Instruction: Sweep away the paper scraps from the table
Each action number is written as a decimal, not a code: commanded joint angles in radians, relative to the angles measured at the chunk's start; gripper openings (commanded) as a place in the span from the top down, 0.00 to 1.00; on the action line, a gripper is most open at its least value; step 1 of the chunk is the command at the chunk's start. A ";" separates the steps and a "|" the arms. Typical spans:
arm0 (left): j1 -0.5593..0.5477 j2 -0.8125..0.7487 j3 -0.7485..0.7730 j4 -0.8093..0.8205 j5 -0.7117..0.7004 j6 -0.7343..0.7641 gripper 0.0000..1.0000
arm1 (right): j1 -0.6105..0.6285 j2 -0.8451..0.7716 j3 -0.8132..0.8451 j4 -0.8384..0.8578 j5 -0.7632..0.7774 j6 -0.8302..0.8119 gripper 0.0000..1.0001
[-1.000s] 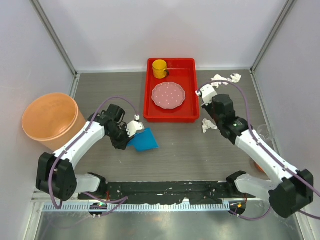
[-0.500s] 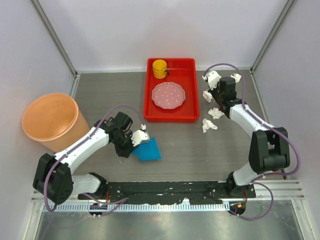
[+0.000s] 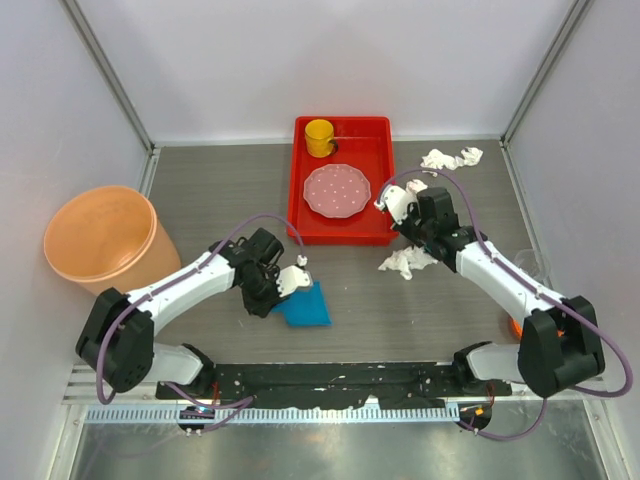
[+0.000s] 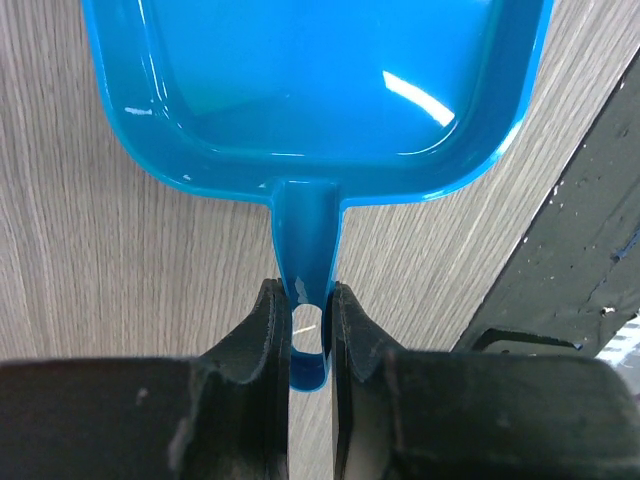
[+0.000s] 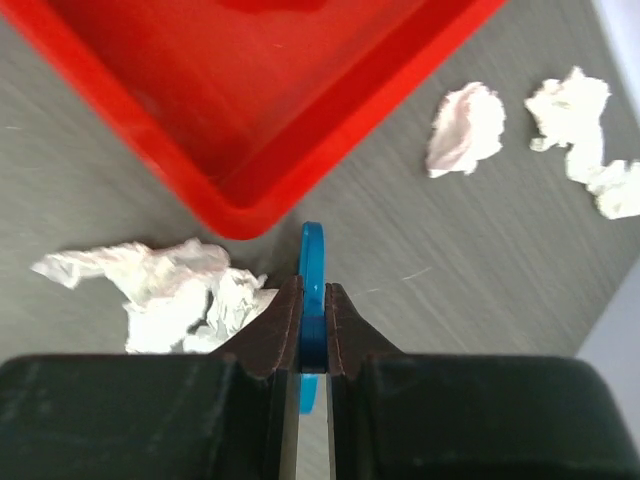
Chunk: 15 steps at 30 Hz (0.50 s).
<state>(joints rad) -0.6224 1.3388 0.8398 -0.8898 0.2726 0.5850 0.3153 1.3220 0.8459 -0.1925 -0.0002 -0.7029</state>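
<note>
Crumpled white paper scraps lie on the table just off the red tray's near right corner. They show at the left of the right wrist view as scraps. More scraps sit at the back right and appear again as scraps. My right gripper hovers beside the tray corner, shut on a thin blue handle; the rest of that tool is hidden. My left gripper is shut on the handle of a blue dustpan lying flat on the table.
The red tray at the back centre holds a pink dotted plate and a yellow cup. A large orange bucket stands at the left edge. A black rail runs along the near edge, with white walls around.
My left arm has carried the dustpan rightward and nearer. My right arm swung from the back right toward the tray's near corner, and the nearby scraps have shifted a little left and bunched together.
</note>
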 commanded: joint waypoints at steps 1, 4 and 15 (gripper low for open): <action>-0.049 0.028 0.056 0.052 -0.007 -0.011 1.00 | 0.044 -0.069 0.057 -0.230 0.016 0.253 0.99; -0.080 0.031 0.047 0.051 -0.030 -0.001 1.00 | 0.083 -0.139 0.076 -0.310 0.035 0.339 0.99; -0.151 0.156 0.136 0.123 -0.165 0.003 1.00 | 0.096 -0.372 0.150 -0.426 0.152 0.722 0.99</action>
<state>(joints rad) -0.7452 1.4261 0.9024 -0.8505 0.1852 0.5842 0.4076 0.9829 0.9306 -0.5785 -0.0032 -0.1757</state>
